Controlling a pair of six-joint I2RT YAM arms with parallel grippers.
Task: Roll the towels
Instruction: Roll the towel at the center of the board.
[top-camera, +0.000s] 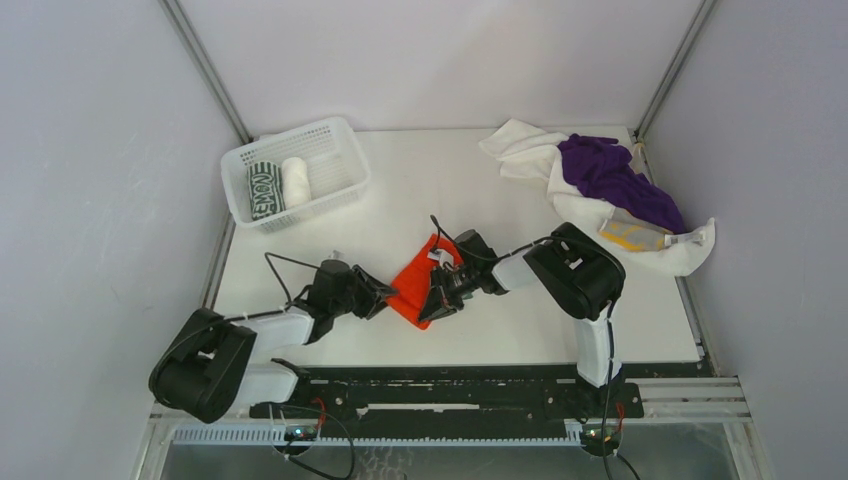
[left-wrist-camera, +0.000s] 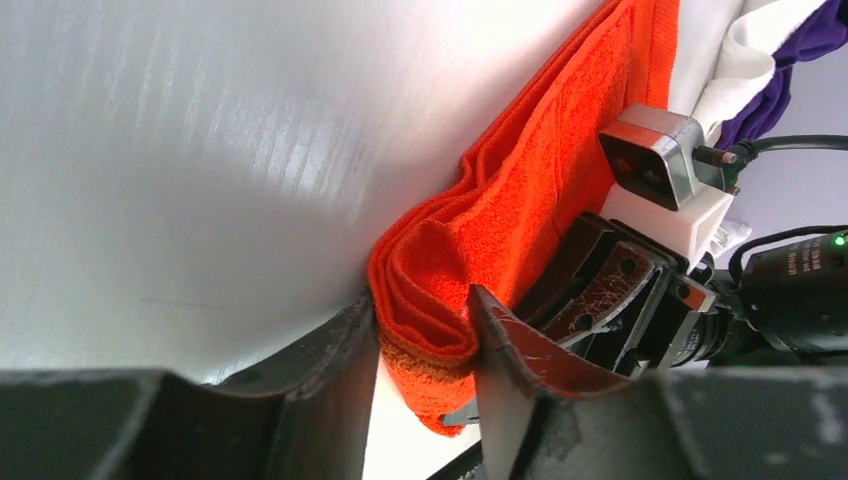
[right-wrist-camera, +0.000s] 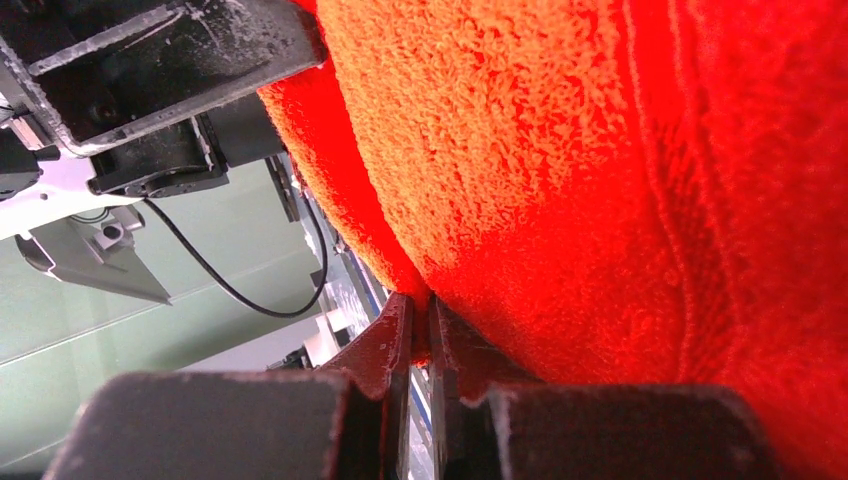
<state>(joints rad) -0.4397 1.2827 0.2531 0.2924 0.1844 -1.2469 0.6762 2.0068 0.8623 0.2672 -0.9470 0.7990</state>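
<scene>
Top view: orange towel (top-camera: 413, 282) mid-table, left gripper (top-camera: 385, 297) at its 8 o'clock, right gripper (top-camera: 433, 303) at 5. Only wrist views show the grips: left clamps the folded end, right pinches a thin edge.

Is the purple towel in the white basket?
No, the crumpled purple cloth towel lies on a white cloth at the far right, away from the white plastic mesh basket.

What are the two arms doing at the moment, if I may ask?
Both are working on a folded orange-red cloth towel. The right gripper is pinched shut on one edge; the left gripper squeezes a folded end. A rolled green-and-white patterned towel and a rolled white towel lie in the white plastic mesh basket; a loose heap of purple and white towels sits far right.
</scene>
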